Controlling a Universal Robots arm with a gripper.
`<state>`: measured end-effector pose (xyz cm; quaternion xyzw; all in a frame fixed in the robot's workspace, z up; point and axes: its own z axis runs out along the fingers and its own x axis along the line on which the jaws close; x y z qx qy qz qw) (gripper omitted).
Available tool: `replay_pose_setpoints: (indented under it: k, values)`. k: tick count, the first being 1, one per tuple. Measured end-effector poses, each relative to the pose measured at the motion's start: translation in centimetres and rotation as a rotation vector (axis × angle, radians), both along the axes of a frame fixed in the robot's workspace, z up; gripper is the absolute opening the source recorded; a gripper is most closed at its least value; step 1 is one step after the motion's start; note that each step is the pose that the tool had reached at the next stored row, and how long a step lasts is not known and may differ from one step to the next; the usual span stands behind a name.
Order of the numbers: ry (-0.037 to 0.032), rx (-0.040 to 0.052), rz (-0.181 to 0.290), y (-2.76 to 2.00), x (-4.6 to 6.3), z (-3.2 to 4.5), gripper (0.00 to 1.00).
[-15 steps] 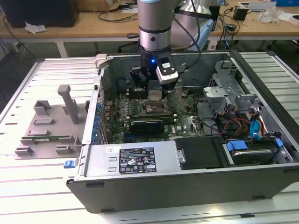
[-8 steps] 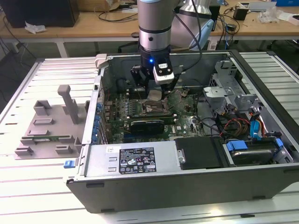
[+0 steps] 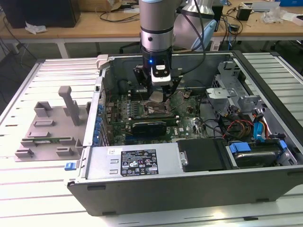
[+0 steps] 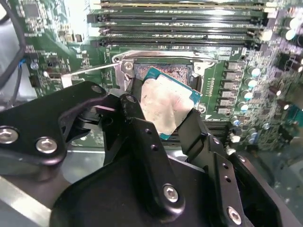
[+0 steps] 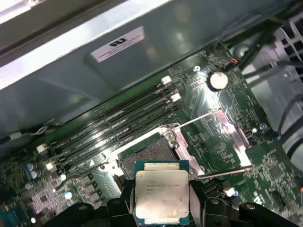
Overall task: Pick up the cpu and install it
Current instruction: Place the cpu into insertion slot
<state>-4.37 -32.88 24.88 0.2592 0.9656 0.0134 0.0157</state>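
Fingers (image 4: 142,137) are clamped on the cpu (image 5: 162,191) by its edges (picked up, not yet installed). It sits between them, just above the open socket (image 5: 147,156) inside the case (image 3: 189,194).

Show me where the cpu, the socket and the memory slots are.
cpu (image 5: 162,191), first wrist view, middle of its metal top.
socket (image 5: 149,152), first wrist view, exposed contact field.
memory slots (image 5: 113,124), first wrist view, middle of the dark slot row.

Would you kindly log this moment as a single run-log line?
gripper: shut on cpu | cpu: held over open socket, not seated | site: motherboard inside computer case
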Motion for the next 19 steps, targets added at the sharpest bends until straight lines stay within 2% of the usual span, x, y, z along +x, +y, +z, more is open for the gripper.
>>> replay_pose_setpoints:
  k: [4,6,13,16,19]
  values:
    - [0.0000,0.0000,-0.071,0.00,0.00,-0.02,0.55]
    - [0.0000,0.0000,-0.132,0.00,0.00,-0.03,0.55]
    - [0.0000,-0.0001,-0.267,0.00,0.00,-0.11,0.55]
    - [0.0000,0.0000,-0.356,0.00,0.00,-0.22,0.55]
    - [0.0000,0.0000,-0.412,0.00,0.00,-0.28,0.55]
